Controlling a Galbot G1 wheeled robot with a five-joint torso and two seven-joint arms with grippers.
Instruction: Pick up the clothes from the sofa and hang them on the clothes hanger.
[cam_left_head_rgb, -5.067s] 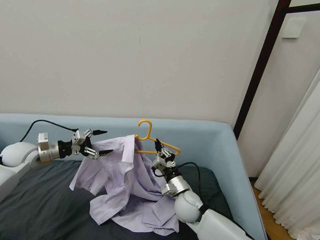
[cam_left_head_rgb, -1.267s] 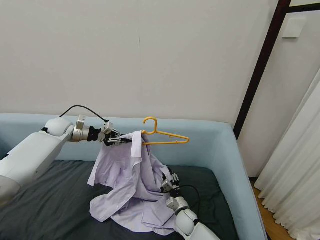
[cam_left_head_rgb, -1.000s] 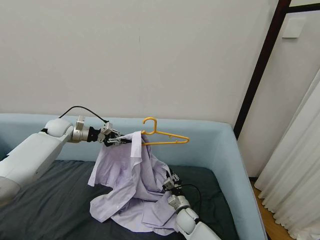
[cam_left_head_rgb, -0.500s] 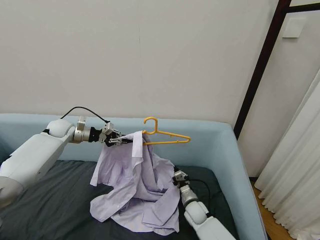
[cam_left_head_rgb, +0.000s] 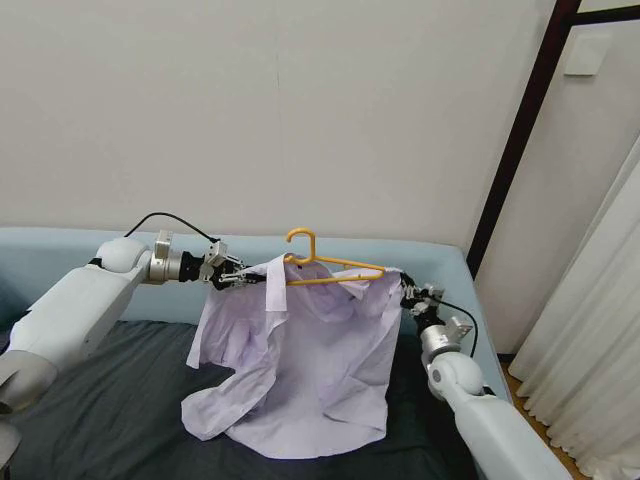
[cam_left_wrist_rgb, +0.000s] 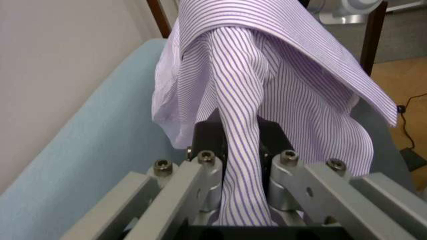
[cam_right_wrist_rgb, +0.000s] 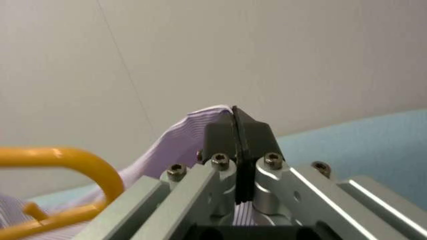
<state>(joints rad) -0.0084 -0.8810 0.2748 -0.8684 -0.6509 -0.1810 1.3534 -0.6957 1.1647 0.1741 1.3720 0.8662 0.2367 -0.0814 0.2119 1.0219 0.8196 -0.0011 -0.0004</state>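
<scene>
Just left of centre in the head view: left gripper (cam_left_head_rgb: 232, 279), held out above the light-blue sofa (cam_left_head_rgb: 60, 245), clamped on the collar side of the purple-striped shirt (cam_left_head_rgb: 320, 380). In its wrist view, fingers (cam_left_wrist_rgb: 208, 165) pinched on a narrow fold of striped cloth (cam_left_wrist_rgb: 243, 165), the fold running straight up between them. Hard to say whether the hanger's near end is caught in there too.

Middle: one shirt, one yellow hanger (cam_left_head_rgb: 350, 264), hook upward. Shirt draped over the hanger and spread wide between the two grippers, hem trailing down onto the dark seat cushion (cam_left_head_rgb: 90, 400).

Right: right gripper (cam_left_head_rgb: 405, 290), level with the hanger's far tip, closed on the shirt's shoulder edge. In its wrist view, black pads (cam_right_wrist_rgb: 223, 135) pressed flat together with a sliver of striped cloth (cam_right_wrist_rgb: 193, 131) showing just behind them, and the yellow hanger's tip (cam_right_wrist_rgb: 87, 162) just beside.
</scene>
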